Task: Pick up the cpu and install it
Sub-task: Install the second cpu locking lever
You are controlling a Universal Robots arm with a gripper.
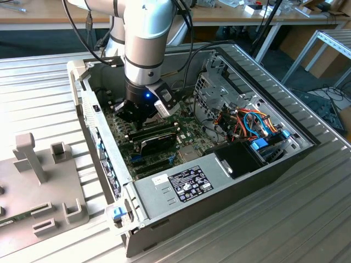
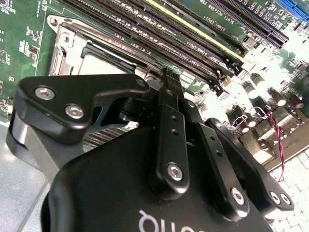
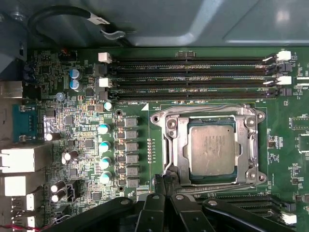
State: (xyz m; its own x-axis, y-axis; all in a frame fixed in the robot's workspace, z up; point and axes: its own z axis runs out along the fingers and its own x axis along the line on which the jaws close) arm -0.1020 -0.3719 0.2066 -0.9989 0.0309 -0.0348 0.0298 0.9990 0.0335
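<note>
The cpu [image 3: 212, 150], a small square chip with a dull silver top, lies flat in the socket on the green motherboard [image 3: 87, 145], with the hinged metal socket frame [image 3: 170, 145] around it. In the second wrist view a pale corner of the cpu [image 2: 104, 64] shows past the gripper body. My gripper [image 3: 166, 181] hovers just beside the socket's edge, its black fingers [image 2: 170, 96] brought together with nothing between them. In the exterior view the gripper [image 1: 137, 114] reaches down into the open computer case over the motherboard [image 1: 164, 156].
Black memory slots [image 3: 193, 77] run along one side of the socket and rows of capacitors [image 3: 104, 145] along another. The case walls [image 1: 98, 137], a drive cage [image 1: 211, 93], bundled cables [image 1: 249, 123] and the power supply [image 1: 181, 183] crowd the board. A grey fixture [image 1: 38, 181] stands outside the case.
</note>
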